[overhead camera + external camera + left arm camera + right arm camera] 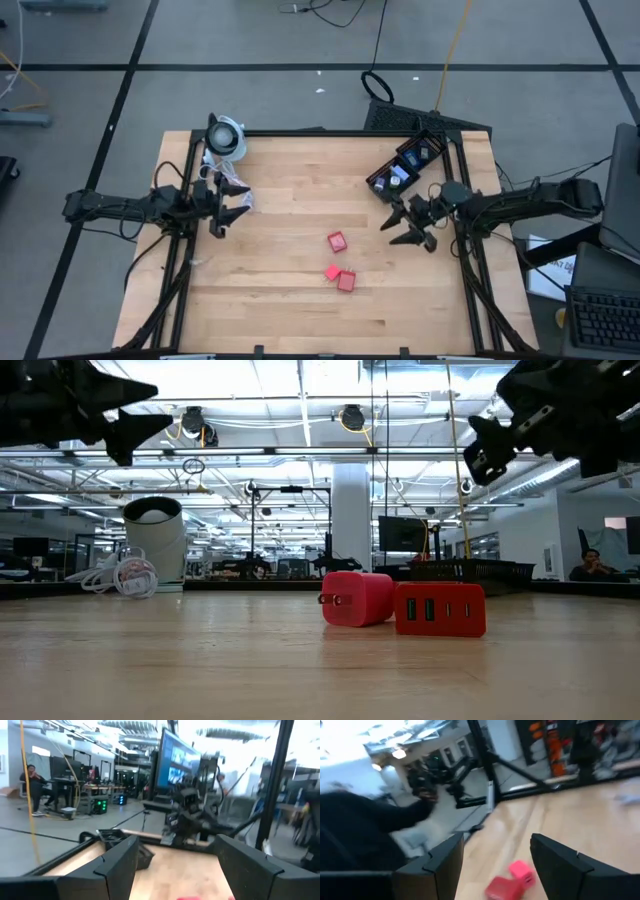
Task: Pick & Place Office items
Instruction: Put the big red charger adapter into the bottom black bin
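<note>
Three small red blocks lie on the wood near the table's middle: one (337, 241) alone, two (341, 277) close together nearer the front edge. In the low view one is a pinkish block with plug prongs (355, 598), resting against a red block with ports (440, 610). My left gripper (238, 200) hovers open above the table's left part, by the white cable. My right gripper (392, 230) hovers open right of the blocks, which show ahead of its fingers (512, 880). Both hang high in the low view, the left gripper (110, 415) and the right gripper (490, 445).
A black tray (405, 165) with small items inside stands at the far right corner. A round white-and-black device (225, 135) and a white coiled cable (215, 172) sit at the far left. Bare wood lies along the near edge. People show in the room beyond.
</note>
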`<state>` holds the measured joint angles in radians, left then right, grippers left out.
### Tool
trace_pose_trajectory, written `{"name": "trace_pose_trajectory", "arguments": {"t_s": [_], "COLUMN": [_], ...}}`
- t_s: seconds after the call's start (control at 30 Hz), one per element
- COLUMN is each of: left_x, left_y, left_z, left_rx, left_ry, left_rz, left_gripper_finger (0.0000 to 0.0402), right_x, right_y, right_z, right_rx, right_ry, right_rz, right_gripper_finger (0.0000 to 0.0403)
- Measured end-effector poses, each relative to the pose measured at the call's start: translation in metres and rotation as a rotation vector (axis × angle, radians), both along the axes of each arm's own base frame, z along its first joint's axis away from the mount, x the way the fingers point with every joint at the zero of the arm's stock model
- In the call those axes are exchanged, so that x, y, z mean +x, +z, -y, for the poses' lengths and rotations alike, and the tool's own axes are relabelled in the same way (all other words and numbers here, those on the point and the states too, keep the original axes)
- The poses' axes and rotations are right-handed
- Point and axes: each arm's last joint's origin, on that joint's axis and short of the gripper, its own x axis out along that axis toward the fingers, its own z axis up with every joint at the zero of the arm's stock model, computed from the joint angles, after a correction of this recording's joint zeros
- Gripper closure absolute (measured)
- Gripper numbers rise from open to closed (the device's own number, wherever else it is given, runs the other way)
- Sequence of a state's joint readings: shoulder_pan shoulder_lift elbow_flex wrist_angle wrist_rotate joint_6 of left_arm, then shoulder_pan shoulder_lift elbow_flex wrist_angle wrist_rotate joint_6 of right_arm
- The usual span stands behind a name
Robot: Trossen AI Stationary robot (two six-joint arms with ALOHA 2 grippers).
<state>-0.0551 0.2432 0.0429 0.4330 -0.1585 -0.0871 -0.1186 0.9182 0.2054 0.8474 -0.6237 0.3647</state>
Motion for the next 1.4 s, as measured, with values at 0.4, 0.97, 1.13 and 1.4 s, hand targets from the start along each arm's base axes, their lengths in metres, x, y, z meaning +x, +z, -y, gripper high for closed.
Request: {"name": "trace_pose_trajectory", "arguments": {"t_s": [0.4, 0.97, 1.13, 1.4], "left_x": [-0.001, -0.001, -0.001, -0.001], "left_y": [0.004, 0.003, 0.003, 0.002], "left_z": [0.000, -0.005, -0.005, -0.005], "left_rx": [-0.075, -0.216, -0.215, -0.205], "left_ry": [-0.018, 0.127, 0.127, 0.136], "left_rz": [0.049, 0.066, 0.064, 0.057], "left_gripper_finger": [0.0135, 0.0135, 0.0135, 0.0135], "right_x": [0.011, 0.012, 0.012, 0.012], "right_y": [-0.013, -0.011, -0.011, -0.011], "right_z": [-0.014, -0.006, -0.007, -0.017], "right_rx": [-0.222, -0.250, -0.247, -0.215], "right_ry": [-0.249, -0.507, -0.483, -0.422], "right_rz": [0.017, 0.013, 0.019, 0.019], "right_gripper_finger": [0.0182, 0.0179, 0.0177, 0.0181]}}
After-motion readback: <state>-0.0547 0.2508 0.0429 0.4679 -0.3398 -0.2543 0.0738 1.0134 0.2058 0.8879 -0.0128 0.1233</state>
